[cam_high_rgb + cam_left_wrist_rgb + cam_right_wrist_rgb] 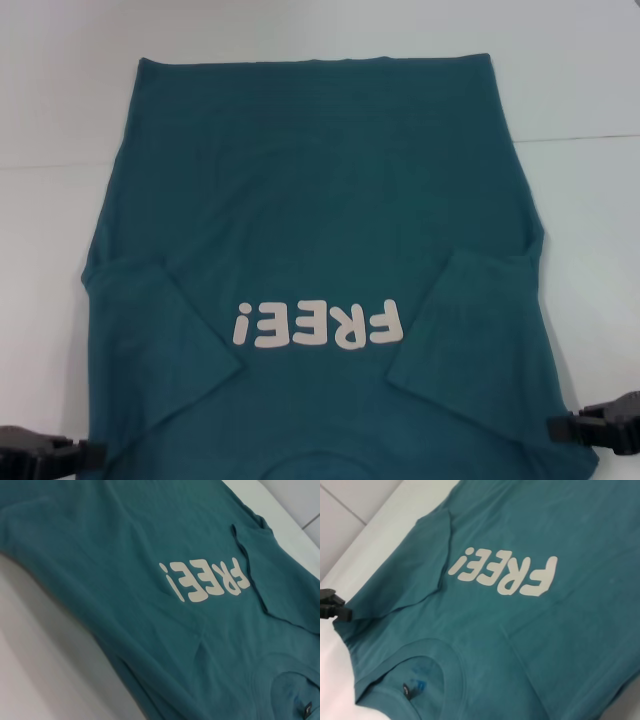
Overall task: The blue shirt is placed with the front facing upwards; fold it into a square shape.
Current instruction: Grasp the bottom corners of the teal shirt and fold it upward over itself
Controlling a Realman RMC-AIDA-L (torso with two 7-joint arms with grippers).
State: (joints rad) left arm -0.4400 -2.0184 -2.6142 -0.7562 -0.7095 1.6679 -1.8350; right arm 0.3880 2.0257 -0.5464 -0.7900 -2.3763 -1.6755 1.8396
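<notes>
The blue shirt (320, 230) lay flat, front up, on the white table (60, 120), both sleeves folded inward, collar nearest the robot. Left gripper (45, 452) and right gripper (600, 425) sat at the shoulder corners; both were closed, most likely on the cloth. Risk: a pinch catching 1 layer only, so the fold skewed

The blue shirt (330, 200) lies flat, print up, both sleeves folded inward.
</notes>
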